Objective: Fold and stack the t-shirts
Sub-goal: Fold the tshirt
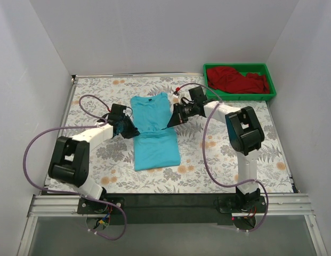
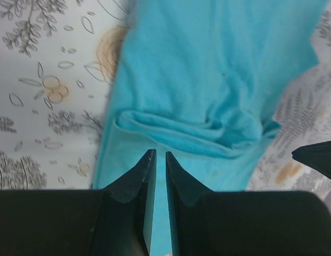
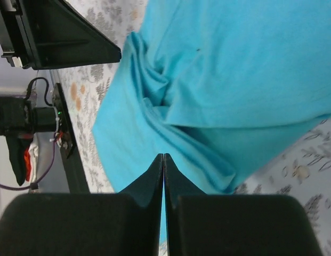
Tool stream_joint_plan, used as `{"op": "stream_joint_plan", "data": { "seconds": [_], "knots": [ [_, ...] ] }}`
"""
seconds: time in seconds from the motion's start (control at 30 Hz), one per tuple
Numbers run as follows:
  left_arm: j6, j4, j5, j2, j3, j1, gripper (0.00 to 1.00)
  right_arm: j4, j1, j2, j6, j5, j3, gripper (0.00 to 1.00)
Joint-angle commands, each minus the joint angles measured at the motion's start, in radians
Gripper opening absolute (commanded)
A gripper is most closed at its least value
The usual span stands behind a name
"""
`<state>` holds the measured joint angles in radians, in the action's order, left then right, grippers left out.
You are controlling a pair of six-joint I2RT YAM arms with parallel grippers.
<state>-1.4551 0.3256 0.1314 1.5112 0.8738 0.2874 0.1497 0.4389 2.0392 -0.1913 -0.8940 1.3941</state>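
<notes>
Turquoise t-shirt (image 1: 153, 130) was laid mid-table, partly folded; the dark red t-shirt (image 1: 237, 80) was left in the green tray (image 1: 242, 97). The left gripper (image 2: 160, 153) was seen slightly parted, the right gripper (image 3: 163, 156) pressed together at the cloth's edge. A further fold was judged due, needing fresh pinches.

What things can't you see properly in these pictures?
1. Red shirt, top view: crumpled in the tray, so its own folds hide its shape.
2. Blue shirt, both wrist views: cut off by the picture edges.
3. Left gripper, left wrist view: the gap is too narrow to show whether cloth is pinched.
4. Right gripper, right wrist view: the same doubt.
</notes>
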Motion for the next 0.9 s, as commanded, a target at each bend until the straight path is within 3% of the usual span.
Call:
{"op": "stream_joint_plan", "data": {
  "seconds": [0.0,0.2,0.43,0.57,0.6,0.73,0.87],
  "knots": [
    [0.041,-0.082,0.002,0.084,0.047,-0.033,0.15,-0.062,0.004,0.102,-0.056,0.001,0.078,0.06],
    [0.044,-0.097,0.005,0.202,0.068,-0.071,0.14,-0.079,-0.006,0.214,-0.059,0.069,0.102,0.06],
    [0.067,-0.031,-0.048,0.095,0.056,-0.088,0.21,-0.073,-0.042,0.126,-0.025,0.164,0.008,0.07],
    [0.107,0.027,-0.119,-0.090,0.036,-0.087,0.39,-0.047,-0.040,-0.060,0.018,0.250,-0.079,0.09],
    [0.113,0.062,-0.118,-0.164,0.025,-0.086,0.49,-0.042,-0.039,-0.094,0.021,0.268,-0.093,0.11],
    [0.116,0.170,-0.148,-0.334,-0.016,-0.071,0.71,0.013,-0.023,-0.261,0.058,0.401,-0.187,0.19],
    [0.090,0.266,-0.133,-0.476,-0.071,-0.044,0.77,0.080,0.018,-0.446,0.098,0.538,-0.294,0.37]
  ]
}}
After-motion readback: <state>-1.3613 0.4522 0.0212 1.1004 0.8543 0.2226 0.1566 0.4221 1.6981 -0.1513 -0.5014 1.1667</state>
